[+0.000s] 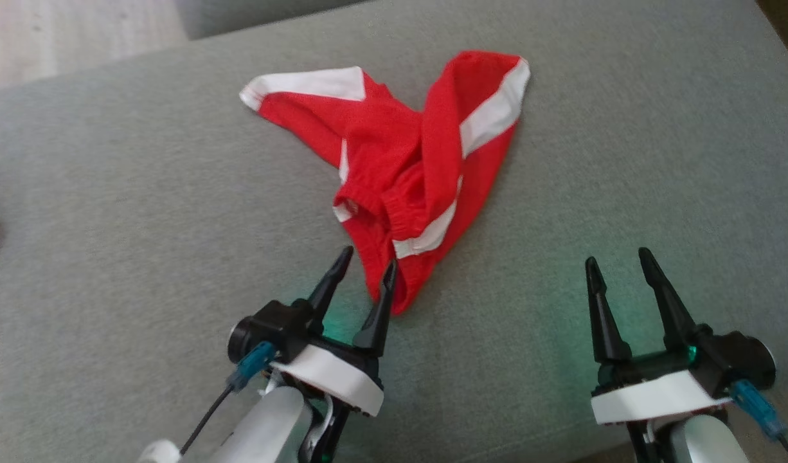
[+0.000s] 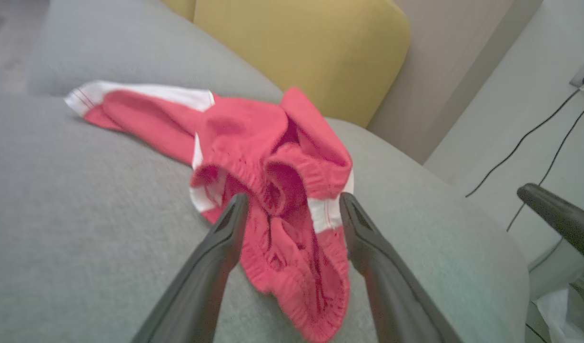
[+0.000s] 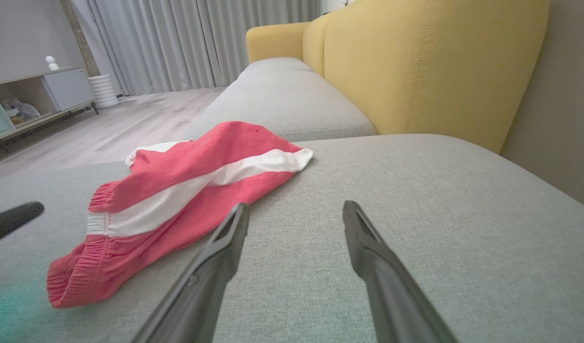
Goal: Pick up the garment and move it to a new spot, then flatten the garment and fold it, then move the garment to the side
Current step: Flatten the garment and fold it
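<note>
In the head view I see the crumpled red fabric garment with white bands (image 1: 407, 154) lying just above the centre of the frame on the grey woven sofa cushion (image 1: 143, 193). My left gripper (image 1: 369, 258) sits at lower centre-left with its jaws spread wide. The garment's lowest tip lies at its fingertips, and one finger overlaps the cloth. Whether it touches, I cannot tell. My right gripper (image 1: 617, 256) is at the lower right, jaws also wide apart, over bare cushion and well clear of the cloth.

In the left wrist view the two dark fingers rise from the bottom edge on either side of the garment's gathered elastic waistband. The red cloth fills the gap between them and nothing is clamped. A yellow upholstered backrest (image 2: 301, 52) stands at the top centre, and black cables (image 2: 525, 138) run down the right side.

In the right wrist view the fingers stand apart over plain cushion. The garment lies at centre left, just beside the left finger's tip. Pale grey curtains (image 3: 201, 43) hang at the upper left above a wooden floor (image 3: 130, 124).
</note>
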Tool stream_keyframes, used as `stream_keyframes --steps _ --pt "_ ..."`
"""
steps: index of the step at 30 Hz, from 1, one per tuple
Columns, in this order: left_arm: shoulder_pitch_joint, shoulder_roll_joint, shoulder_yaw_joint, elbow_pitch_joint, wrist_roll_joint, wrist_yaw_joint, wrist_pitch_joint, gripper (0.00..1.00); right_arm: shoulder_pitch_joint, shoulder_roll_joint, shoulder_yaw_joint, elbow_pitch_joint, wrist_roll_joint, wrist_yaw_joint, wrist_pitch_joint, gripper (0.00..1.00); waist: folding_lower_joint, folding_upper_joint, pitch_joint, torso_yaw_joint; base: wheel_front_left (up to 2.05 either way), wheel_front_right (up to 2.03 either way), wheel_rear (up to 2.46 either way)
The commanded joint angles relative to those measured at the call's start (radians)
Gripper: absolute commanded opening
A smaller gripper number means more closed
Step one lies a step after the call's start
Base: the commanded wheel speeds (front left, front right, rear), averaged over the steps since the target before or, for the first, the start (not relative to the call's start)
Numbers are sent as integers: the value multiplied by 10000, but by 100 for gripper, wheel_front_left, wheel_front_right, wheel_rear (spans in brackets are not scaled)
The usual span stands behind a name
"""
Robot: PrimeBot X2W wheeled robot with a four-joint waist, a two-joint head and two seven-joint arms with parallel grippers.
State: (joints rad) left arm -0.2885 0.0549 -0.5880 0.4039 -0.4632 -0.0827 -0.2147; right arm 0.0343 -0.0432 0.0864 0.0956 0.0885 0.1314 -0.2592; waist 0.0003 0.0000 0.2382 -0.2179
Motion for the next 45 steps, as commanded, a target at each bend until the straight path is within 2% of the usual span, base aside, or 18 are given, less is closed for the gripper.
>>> stream_keyframes --steps 1,10,25,26,28,30,31,32,33,38,45 --pt "-312 -47 169 -162 -69 -27 -20 100 -298 -70 260 -333 101 -7 -26 100 -3 0 241 -237 0 0 0" --pt "-1140 -47 -815 664 -1110 -109 41 100 -326 -70 435 -263 105 -7 -26 100 -3 0 349 -470 0 0 0" --pt "-1714 -47 -1735 904 -1363 10 -324 98 -338 -70 548 -117 118 -7 -26 100 -3 0 139 -612 0 0 0" --pt "-1751 -47 -1763 923 -1372 18 -337 96 -354 -70 571 -109 128 -7 -26 100 -3 0 134 -632 0 0 0" --pt "-1837 -47 -1802 972 -1417 20 -360 82 -378 -70 618 -94 151 -7 -26 100 -3 0 126 -678 0 0 0" --pt "-1933 -47 -1813 1071 -1496 11 -383 45 -390 -70 659 -81 165 -7 -26 100 -3 0 113 -735 0 0 0" --pt "-1933 -47 -1813 1071 -1496 11 -383 45 -390 -70 659 -81 165 -7 -26 100 -3 0 113 -735 0 0 0" --pt "-1995 -47 -1834 1163 -1504 10 -389 16 -401 -70 682 -75 166 -7 -26 100 -3 0 113 -770 0 0 0" --pt "-2068 -47 -1854 1269 -1485 22 -395 0 -420 -70 701 -71 166 -7 -26 100 -3 0 116 -807 0 0 0" --pt "-2409 22 -1840 1618 -1302 15 -429 0 -479 -70 640 -130 171 -7 -26 100 -3 0 95 -880 0 0 0" --pt "-2184 677 -1106 950 -1179 217 -465 0 -361 -70 508 -203 226 -7 -26 100 -3 0 -130 -404 0 0 0"
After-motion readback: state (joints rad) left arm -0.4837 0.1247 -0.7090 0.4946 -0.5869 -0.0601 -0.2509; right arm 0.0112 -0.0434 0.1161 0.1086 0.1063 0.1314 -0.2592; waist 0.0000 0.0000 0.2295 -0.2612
